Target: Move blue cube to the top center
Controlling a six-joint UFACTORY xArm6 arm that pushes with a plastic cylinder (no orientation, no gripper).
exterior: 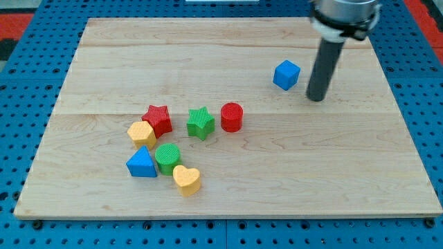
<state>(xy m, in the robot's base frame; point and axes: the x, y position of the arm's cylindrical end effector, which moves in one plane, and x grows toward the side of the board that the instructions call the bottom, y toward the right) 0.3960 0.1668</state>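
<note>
The blue cube sits on the wooden board in the upper right part of the view. My tip rests on the board just to the right of the cube and slightly lower in the view, with a small gap between them. The dark rod rises from the tip toward the view's top right.
A cluster of blocks lies at lower left of centre: red star, green star, red cylinder, yellow hexagon, green cylinder, blue triangle, yellow heart. A blue pegboard surrounds the board.
</note>
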